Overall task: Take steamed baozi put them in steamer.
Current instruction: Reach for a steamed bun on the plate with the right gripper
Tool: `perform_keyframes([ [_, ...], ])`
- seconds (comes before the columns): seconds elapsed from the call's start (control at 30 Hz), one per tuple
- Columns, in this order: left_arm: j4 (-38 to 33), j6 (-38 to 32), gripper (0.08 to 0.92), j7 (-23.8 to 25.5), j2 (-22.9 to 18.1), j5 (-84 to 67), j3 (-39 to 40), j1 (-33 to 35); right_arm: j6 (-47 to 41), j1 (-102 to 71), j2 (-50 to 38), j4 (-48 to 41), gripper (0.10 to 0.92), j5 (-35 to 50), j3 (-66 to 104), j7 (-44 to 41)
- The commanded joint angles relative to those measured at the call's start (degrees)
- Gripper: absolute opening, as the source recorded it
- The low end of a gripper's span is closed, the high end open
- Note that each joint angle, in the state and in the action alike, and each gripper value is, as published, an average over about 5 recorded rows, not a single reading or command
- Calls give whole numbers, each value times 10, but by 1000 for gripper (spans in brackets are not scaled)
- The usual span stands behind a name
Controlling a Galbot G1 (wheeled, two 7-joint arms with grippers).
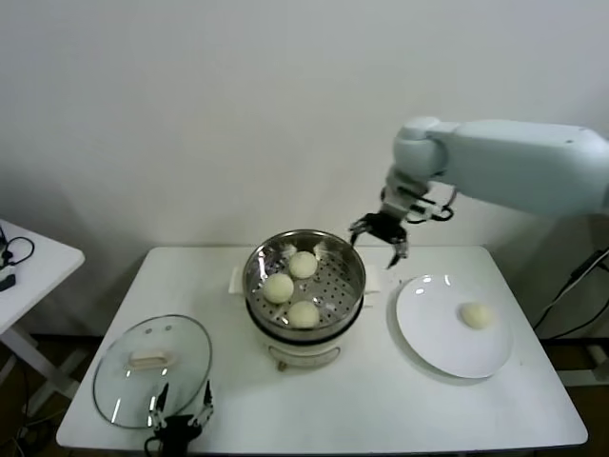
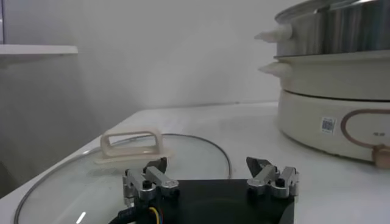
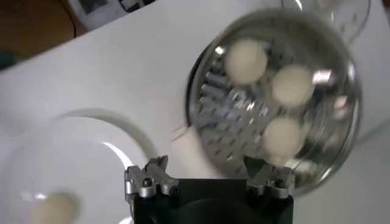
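The steel steamer (image 1: 352, 267) stands mid-table on its white base and holds three cream-white baozi (image 1: 279, 287), (image 1: 303, 265), (image 1: 304, 313). They also show in the right wrist view (image 3: 246, 60). A fourth baozi (image 1: 476, 315) lies on the white plate (image 1: 428, 333) to the right; it shows in the right wrist view (image 3: 53, 209) too. My right gripper (image 1: 379, 235) is open and empty, in the air above the steamer's far right rim, between steamer and plate. My left gripper (image 1: 181, 407) is open and empty, low at the table's front edge by the glass lid.
The round glass lid (image 1: 152, 367) with a pale handle (image 2: 129, 146) lies flat at the front left. A small white side table (image 1: 29, 262) stands off to the left. The steamer base (image 2: 329, 119) rises ahead and to the right of my left gripper (image 2: 210, 173).
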Motion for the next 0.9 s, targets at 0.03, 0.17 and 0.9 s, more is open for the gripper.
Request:
perform_keyframes([
  [0.03,5,-5,823,2,-16,-2,4,-4,-164,54,-173,-18,823,90,-157,1],
  [0.17,3,-6,823,4,-17,-4,4,-3,-190,-38,-231,-40,823,12,-93,27],
  [0.9,8,-17,823,3,-17,0,-3,7,-161,-415,-212,-237,823,-178,268,70],
])
